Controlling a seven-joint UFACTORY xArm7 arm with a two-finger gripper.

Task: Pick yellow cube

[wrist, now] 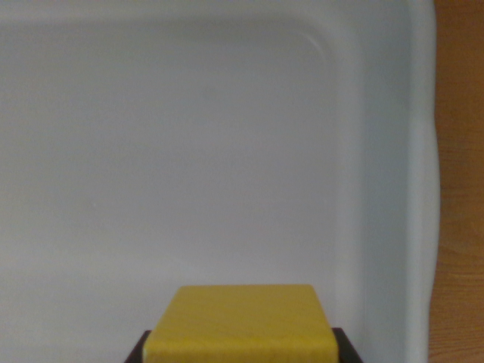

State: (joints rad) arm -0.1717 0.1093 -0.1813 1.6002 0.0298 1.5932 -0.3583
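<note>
At the near edge of the wrist view, the yellow cube (240, 324) sat clamped between the gripper's (240, 349) dark fingers (138, 353), above a pale tray (227, 151) beside wooden tabletop (460, 189).

Only a tiny bit of the gripper (242, 354) shows, right at the bottom edge of the wrist view. It has two fingers (136, 355), one peeking out on each side of the cube (242, 318), and both are very dark, almost black, with plain flat tops and straight edges. The one on the wrist view's right of the cube shows a little more, like a small dark corner, and both bits are too small and blurry to tell anything else about them.
</note>
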